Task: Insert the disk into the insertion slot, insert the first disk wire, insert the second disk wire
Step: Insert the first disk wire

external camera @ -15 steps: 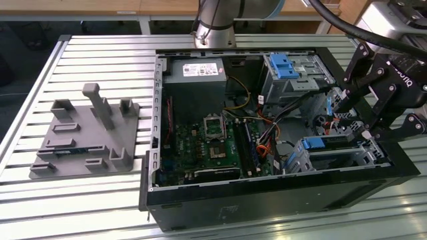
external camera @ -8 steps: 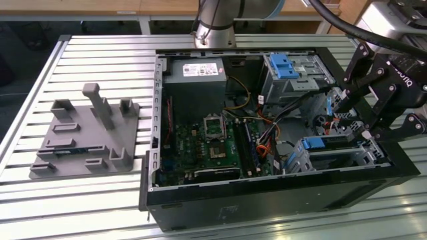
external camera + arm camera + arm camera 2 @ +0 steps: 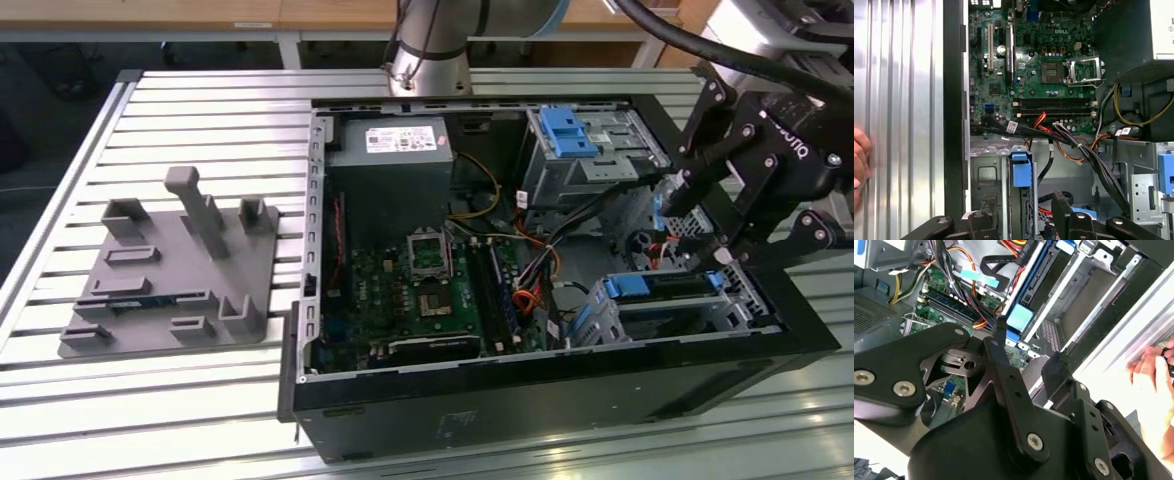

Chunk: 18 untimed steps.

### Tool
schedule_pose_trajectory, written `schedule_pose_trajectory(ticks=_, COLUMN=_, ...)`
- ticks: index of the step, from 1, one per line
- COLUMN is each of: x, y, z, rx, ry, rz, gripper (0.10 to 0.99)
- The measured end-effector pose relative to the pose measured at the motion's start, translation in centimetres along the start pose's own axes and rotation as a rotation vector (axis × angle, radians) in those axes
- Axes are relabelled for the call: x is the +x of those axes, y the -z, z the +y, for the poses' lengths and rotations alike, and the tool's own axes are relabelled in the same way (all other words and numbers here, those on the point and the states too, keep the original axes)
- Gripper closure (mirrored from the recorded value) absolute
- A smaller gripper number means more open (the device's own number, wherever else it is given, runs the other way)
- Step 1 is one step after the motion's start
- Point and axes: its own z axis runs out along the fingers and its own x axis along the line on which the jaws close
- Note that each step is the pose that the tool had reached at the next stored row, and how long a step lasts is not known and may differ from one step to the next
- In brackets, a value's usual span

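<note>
Inside one open computer case [image 3: 534,395], one disk [image 3: 667,285] seated in one insertion slot [image 3: 727,312], one gripper [image 3: 1024,200] above it, spread wide, grasping nothing, one hand [image 3: 860,155] over the desk [image 3: 200,110].

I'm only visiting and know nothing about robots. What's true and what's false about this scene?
1. The computer case lies open on a slatted table. True.
2. The grey fixture plate sits inside the case. False: it rests on the table, to the exterior view's left of the case.
3. The gripper is above the power supply. False: it is at the exterior view's right, by the insertion slot.
4. The disk sits in the insertion slot. True.
5. A person's hand rests on the table. True.
</note>
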Motion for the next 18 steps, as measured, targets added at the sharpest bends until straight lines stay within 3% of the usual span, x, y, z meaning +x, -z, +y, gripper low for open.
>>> schedule_pose_trajectory(ticks=4, x=-1.03, y=-0.18, z=0.03, rx=0.006, ry=-0.003, rz=0.0537, gripper=0.529)
schedule_pose_trajectory(ticks=8, x=-1.81, y=-0.26, z=0.05, rx=0.039, ry=-0.004, rz=0.0972, gripper=0.529)
schedule_pose_trajectory(ticks=12, x=-2.89, y=-0.39, z=0.07, rx=0.054, ry=-0.007, rz=0.1654, gripper=0.529)
schedule_pose_trajectory(ticks=14, x=-3.7, y=-0.66, z=-0.01, rx=0.055, ry=-0.007, rz=0.1756, gripper=0.529)
schedule_pose_trajectory(ticks=18, x=-4.46, y=-1.27, z=-0.81, rx=0.048, ry=-0.007, rz=0.176, gripper=0.529)
